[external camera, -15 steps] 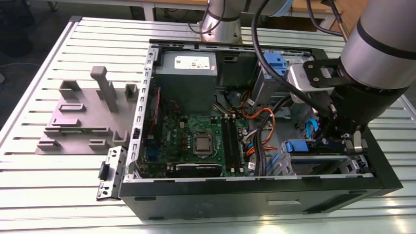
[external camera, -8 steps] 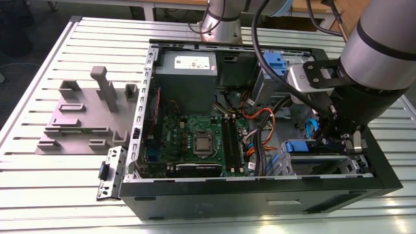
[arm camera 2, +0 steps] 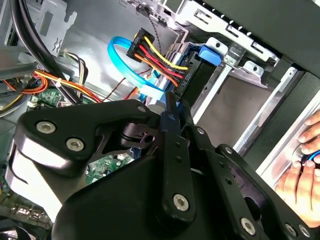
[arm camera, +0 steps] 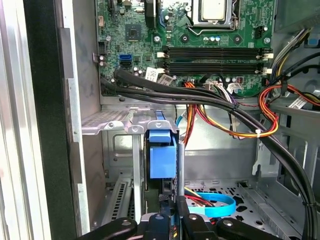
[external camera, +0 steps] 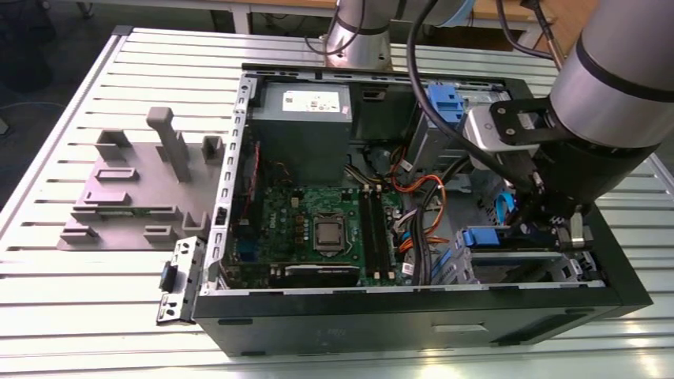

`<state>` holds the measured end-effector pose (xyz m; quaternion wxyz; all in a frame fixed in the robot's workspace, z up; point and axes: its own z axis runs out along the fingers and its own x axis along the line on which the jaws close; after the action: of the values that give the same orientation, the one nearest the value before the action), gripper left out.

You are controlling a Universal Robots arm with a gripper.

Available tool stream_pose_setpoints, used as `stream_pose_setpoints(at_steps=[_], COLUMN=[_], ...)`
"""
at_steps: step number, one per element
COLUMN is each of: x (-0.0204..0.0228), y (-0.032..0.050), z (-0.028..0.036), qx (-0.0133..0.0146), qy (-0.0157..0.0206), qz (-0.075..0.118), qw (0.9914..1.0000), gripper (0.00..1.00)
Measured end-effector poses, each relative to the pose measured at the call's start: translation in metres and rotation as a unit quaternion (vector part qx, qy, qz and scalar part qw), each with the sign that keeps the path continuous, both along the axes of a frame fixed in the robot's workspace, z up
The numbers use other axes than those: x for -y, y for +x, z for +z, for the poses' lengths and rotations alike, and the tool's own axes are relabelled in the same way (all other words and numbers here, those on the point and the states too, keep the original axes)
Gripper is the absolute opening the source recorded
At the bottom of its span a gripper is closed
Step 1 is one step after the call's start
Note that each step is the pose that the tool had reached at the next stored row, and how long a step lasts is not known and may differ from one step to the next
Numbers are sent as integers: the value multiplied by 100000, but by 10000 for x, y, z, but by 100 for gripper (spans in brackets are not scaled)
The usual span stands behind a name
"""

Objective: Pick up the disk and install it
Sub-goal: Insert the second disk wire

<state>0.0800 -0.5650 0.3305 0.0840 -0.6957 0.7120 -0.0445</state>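
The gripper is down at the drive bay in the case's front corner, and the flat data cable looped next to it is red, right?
Not quite: the flat looped cable is light blue, as the second wrist view shows, not red. The rest holds: the gripper is down at the drive bay in the case's corner.

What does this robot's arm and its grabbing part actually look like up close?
The arm is a thick silver-grey tube with black bands at the joints and a boxy grey-and-black wrist block. Black cables loop along it. The tool is matte black: broad angular links joined by round silver bolts, narrowing to two slim fingers. One link carries a white patch.
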Motion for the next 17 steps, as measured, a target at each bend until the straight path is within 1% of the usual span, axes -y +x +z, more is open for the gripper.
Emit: stream_pose_setpoints(at_steps=[1, 5, 11, 17], x=[0, 0, 11, 50], y=[0, 0, 0, 1], z=[-4, 1, -2, -26], qx=[4, 0, -2, -3], qy=[156, 425, 445, 450], qz=[0, 0, 1, 0], qw=[100000, 99999, 99999, 99999], gripper=[16, 16, 16, 16])
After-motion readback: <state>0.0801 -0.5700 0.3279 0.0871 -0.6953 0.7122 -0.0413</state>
